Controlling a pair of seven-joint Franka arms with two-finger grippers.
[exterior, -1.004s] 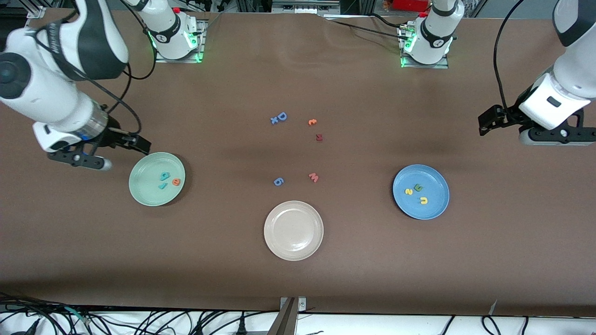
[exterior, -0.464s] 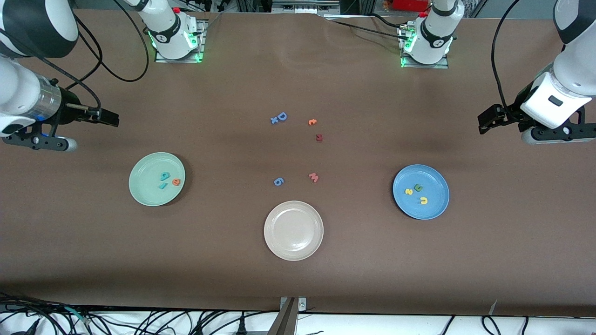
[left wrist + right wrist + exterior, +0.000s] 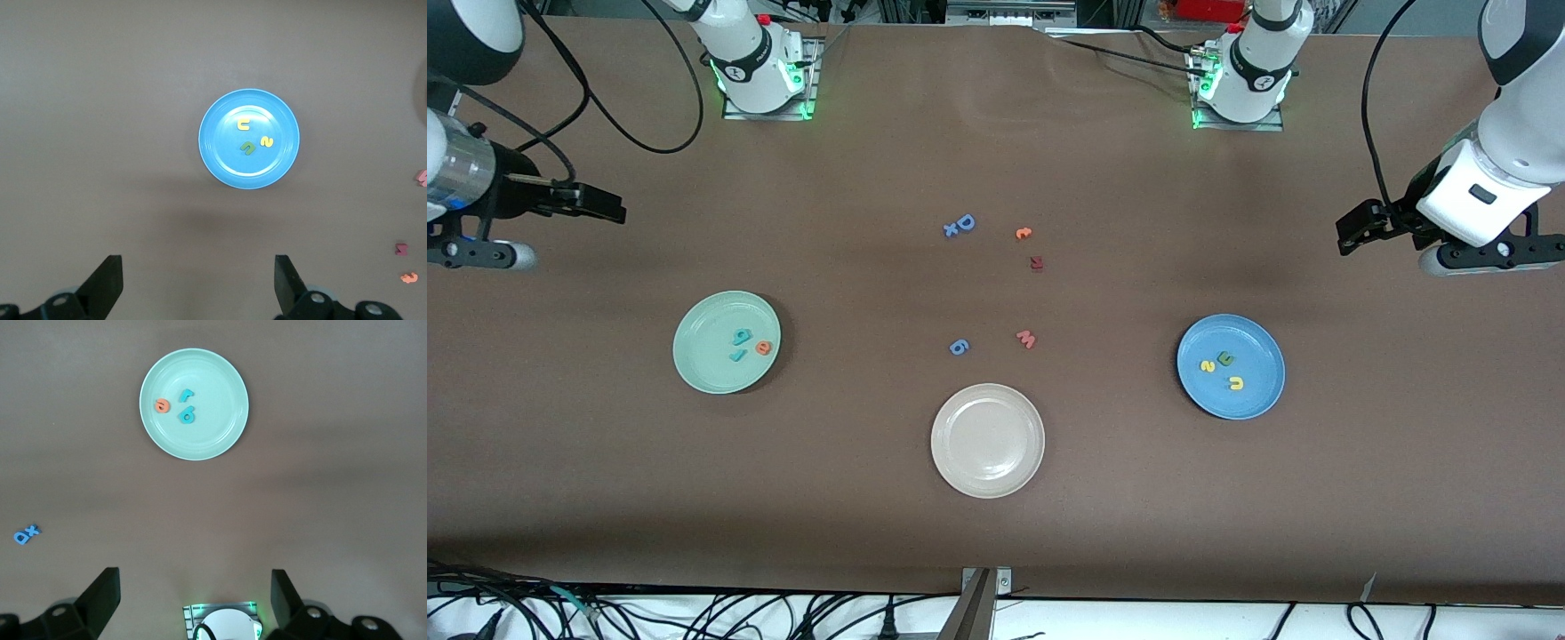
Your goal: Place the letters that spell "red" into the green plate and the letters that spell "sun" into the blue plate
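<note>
Sorted letters, both hands released.
Teal "r", orange "e", teal "d" foam letters (image 3: pixel 744 343) lie in the round mint-green plate (image 3: pixel 698 364); yellow "s", "u", green "n" foam letters (image 3: pixel 1224 369) in the round blue plate (image 3: pixel 1258 400); left hand (image 3: pixel 1352 233) and right hand (image 3: pixel 600 208) gape empty above the brown counter (image 3: pixel 996 533).

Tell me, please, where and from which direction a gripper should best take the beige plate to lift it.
Probably at the raised rim of the beige plate, coming from above with one finger inside the rim and one outside. The plate lies flat on the table and is far wider than open jaws, so only its thin edge seems to offer a hold. It holds no letters.
</note>
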